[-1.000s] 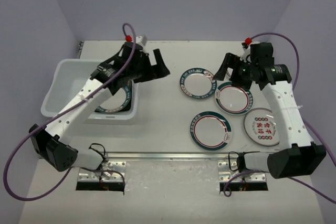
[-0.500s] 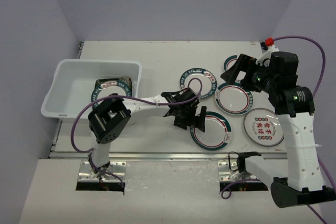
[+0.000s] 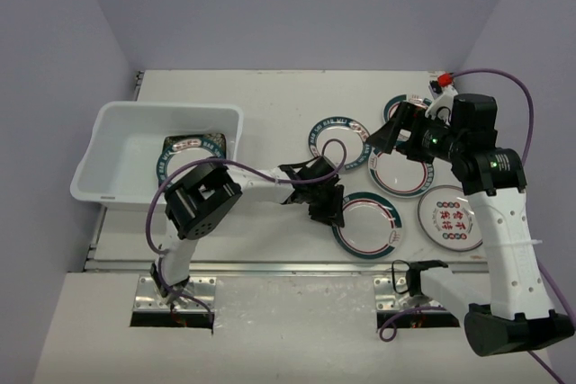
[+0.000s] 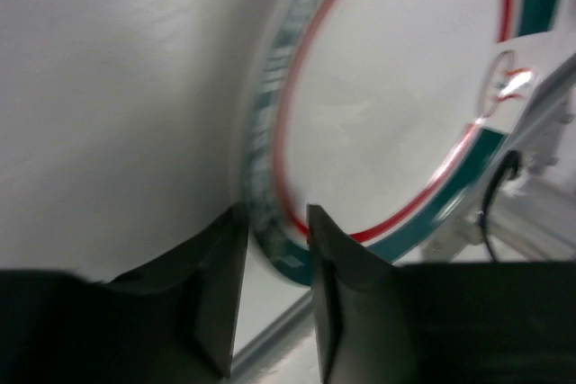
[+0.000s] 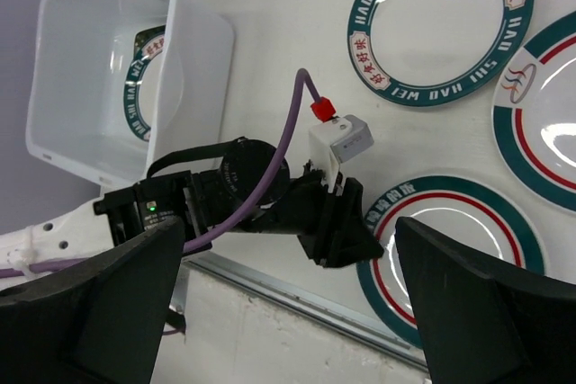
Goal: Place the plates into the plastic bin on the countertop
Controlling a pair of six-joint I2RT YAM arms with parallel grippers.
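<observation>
My left gripper is low at the left rim of a round white plate with teal and red bands. In the left wrist view its fingers straddle that plate's rim with a narrow gap, one finger over the plate and one outside it. The plate lies flat. My right gripper hangs open and empty above the table. The white plastic bin stands at the left with one plate inside. More round plates lie to the right: a teal lettered one, a banded one and a red-character one.
Another plate is partly hidden behind my right arm at the back right. A metal rail runs along the countertop's near edge. A purple cable loops over my left arm.
</observation>
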